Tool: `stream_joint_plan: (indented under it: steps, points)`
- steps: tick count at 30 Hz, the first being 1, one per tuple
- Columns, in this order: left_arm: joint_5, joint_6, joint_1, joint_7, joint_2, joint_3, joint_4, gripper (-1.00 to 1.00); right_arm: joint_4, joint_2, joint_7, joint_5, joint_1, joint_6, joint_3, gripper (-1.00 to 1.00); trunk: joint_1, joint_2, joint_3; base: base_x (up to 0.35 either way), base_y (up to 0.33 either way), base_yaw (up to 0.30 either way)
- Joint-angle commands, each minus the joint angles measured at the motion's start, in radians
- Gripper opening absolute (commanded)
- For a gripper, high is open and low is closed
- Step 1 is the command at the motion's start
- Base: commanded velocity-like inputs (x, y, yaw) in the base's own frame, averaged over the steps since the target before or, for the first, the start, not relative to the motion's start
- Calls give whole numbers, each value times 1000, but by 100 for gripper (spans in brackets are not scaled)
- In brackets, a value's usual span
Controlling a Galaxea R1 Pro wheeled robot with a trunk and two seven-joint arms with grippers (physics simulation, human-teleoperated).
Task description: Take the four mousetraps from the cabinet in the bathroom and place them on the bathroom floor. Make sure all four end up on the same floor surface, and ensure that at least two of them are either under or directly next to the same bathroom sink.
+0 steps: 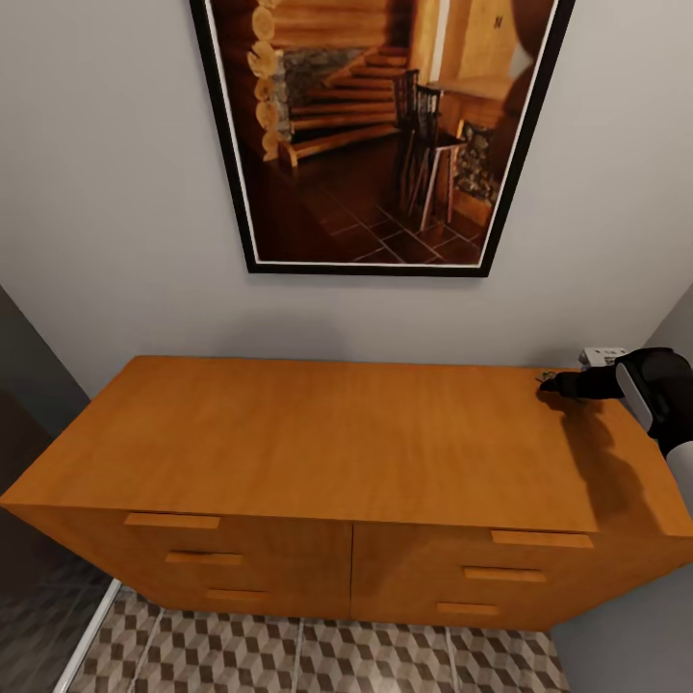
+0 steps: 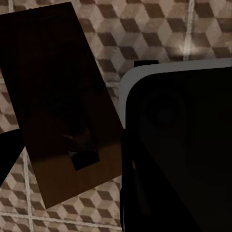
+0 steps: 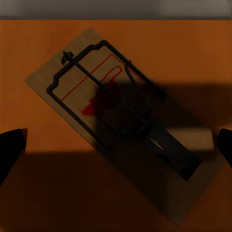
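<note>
— Orange-brown wood is seen across the head view: the cabinet [image 1: 318,452] stands against a grey wall, under a big framed picture [image 1: 380,135]. Patterned floor [image 1: 318,659] is seen below its drawers.

— Where is a mousetrap found?

— One mousetrap [image 3: 123,121] lies flat on the cabinet top, seen from right above in the right wrist view. From the head view it is a tiny dark thing [image 1: 547,376] at the far right back corner, just at the tip of the right gripper [image 1: 556,384].

— How is that gripper held?

— Its fingertips [image 3: 12,147] are kept wide apart, one on each side of the trap, and nothing is clamped. The left gripper cannot be made out; a dark flat plate [image 2: 63,106] is seen over the floor tiles.
</note>
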Motion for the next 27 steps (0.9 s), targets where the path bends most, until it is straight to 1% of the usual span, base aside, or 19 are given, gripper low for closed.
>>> stream_joint_plan:
  steps: [1,9,27]
  points:
    - [5,-3,-1,3,0,-9,0,-100,0,-1,-2,-11,0,5,5,100,0,0,-1,0,-18,0]
    - [5,-3,-1,3,0,-9,0,-100,1,-1,-2,-11,0,5,5,100,0,0,-1,0,-75,0]
    - [5,-3,-1,3,0,-9,0,-100,4,-1,-2,-11,0,5,5,100,0,0,-1,0,-4,0]
